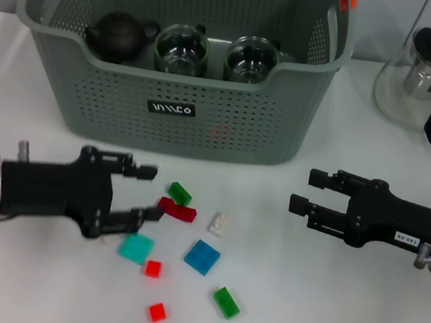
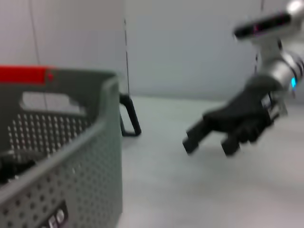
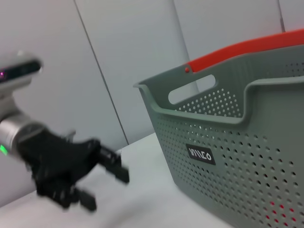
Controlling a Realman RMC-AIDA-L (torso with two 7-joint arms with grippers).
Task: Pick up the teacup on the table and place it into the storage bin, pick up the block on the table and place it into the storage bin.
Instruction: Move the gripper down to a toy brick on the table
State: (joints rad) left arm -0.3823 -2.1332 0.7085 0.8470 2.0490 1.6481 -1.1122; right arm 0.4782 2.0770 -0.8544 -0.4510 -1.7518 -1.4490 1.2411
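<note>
Left gripper (image 1: 148, 193): fingers spread, hovering beside dark red block (image 1: 177, 209). Right gripper (image 1: 303, 191): fingers parted, idling right of storage bin (image 1: 175, 118) holding two teacups (image 1: 181, 50).

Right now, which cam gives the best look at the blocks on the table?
Head view. It shows all the loose blocks on the white table in front of the storage bin, with the open left gripper beside the red one. Neither wrist view shows any block; each shows the bin and the opposite gripper.
</note>
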